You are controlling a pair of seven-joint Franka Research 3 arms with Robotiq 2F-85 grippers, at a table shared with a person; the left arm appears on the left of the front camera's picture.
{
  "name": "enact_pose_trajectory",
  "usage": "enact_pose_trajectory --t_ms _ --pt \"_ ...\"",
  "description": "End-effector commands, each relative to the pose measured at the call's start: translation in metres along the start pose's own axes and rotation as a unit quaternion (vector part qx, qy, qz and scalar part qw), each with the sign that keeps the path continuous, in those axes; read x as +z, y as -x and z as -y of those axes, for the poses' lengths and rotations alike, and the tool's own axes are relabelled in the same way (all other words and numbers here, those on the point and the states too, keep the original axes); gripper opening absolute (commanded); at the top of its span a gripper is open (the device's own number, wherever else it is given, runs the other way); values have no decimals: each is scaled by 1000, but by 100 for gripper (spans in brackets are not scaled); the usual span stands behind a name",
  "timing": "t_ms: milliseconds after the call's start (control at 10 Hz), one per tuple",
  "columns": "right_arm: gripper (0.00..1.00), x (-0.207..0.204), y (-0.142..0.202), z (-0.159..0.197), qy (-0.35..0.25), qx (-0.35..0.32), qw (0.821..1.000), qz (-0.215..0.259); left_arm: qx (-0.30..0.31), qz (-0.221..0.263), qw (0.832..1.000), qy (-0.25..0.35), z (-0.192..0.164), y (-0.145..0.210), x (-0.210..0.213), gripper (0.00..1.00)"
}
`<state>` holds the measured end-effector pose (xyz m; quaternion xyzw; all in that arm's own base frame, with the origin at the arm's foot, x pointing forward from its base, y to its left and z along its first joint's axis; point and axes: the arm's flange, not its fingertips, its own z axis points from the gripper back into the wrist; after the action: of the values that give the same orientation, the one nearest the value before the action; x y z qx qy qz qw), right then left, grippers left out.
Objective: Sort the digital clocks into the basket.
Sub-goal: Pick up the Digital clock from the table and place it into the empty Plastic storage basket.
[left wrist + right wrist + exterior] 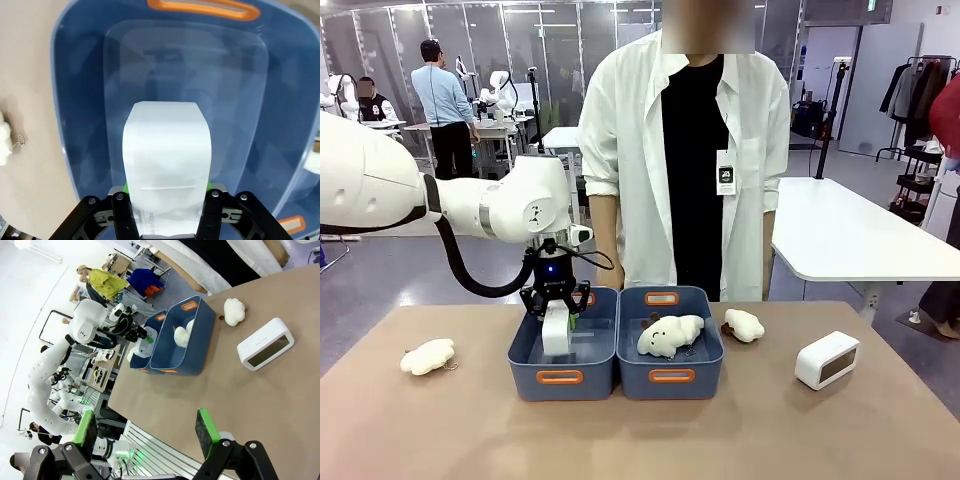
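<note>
Digital clock (pixel 556 335) is hanging clamped between the left gripper's (pixel 556 318) green pads (pixel 125 189), long axis upright, lower end dipping inside the left blue basket (pixel 560 377). Right gripper (pixel 146 426) is hovering with fingers spread wide, holding nothing. Second clock (pixel 827 360) is lying at 3 o'clock from that basket on the brown table (pixel 740 430); a person (pixel 695 150) is standing at 12 o'clock.

The clock (pixel 167 165) is showing plain white; the basket (pixel 80 125) is showing blue with orange handle rims; the table (pixel 740 430) is looking tan.
</note>
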<state>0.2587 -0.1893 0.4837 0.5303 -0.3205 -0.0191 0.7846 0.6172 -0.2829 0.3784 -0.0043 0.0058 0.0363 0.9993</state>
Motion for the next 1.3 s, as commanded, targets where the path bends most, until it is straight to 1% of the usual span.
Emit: enact_pose_trajectory --t_ms 0,100,200,300,400,500,800,900,1000,1200 --pt "100 1 0 -1 -3 5 1000 1 6 5 1000 -10 6 -4 3 50" --pt "100 1 0 -1 -3 5 1000 1 3 4 1000 -9 7 -5 2 50" --pt "100 1 0 -1 -3 5 1000 1 4 -1 1000 -18 8 -5 0 62" --pt "100 1 0 -1 -3 5 1000 1 6 -3 999 -33 8 -5 -5 75" --pt "100 1 0 -1 -3 5 1000 1 10 -8 1000 -29 9 -8 -8 85" --pt "100 1 0 -1 -3 5 1000 1 7 -9 1000 -25 10 -8 -9 99" --pt "100 1 0 -1 -3 5 1000 1 1 -2 1000 -11 8 0 -1 100" --pt "100 1 0 -1 -3 5 1000 1 -12 2 1000 -9 6 5 4 100" --pt "100 1 0 -1 -3 5 1000 1 -3 -5 1000 -9 9 -2 -7 100" --pt "100 1 0 -1 -3 5 1000 1 -3 -5 1000 -9 9 -2 -7 100"
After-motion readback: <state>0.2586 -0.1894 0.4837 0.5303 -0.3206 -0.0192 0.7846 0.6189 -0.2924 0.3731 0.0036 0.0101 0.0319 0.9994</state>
